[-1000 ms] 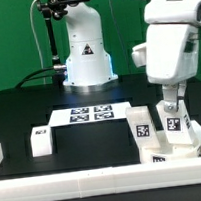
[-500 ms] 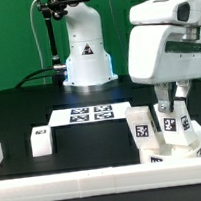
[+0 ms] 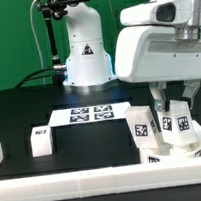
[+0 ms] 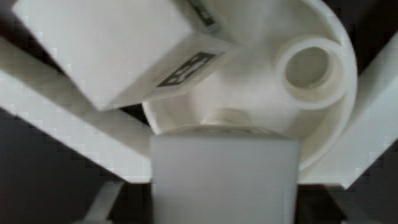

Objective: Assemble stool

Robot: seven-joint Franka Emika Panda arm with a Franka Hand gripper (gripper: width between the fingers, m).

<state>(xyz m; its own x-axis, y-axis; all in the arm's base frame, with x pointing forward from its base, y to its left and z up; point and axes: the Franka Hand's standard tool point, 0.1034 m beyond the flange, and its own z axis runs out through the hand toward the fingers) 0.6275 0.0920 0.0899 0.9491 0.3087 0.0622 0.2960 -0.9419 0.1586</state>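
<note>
1. gripper (image 3: 173,107): lowered at the exterior view's right, above the seat. jaws are clamped on one leg, a finger on each side.
2. seat (image 4: 267,100): lies flat at the table's near corner, against the border rail (image 3: 87,180), directly below the gripper.
3. held leg (image 3: 177,122): upright, tag facing the exterior camera, lower end in the seat.
4. second leg (image 3: 141,126): just beside the held leg, fitted in the seat at a slant.
5. third leg (image 3: 39,141): well apart, on the table at the exterior view's left, near the marker board (image 3: 90,114).
6. socket (image 4: 311,65): round hole in the seat, unfilled, beside the held leg.
7. step in hand, as judged: fitting the held leg into the seat.
8. next move calls for: turning the held leg further into the seat, then releasing it.
</note>
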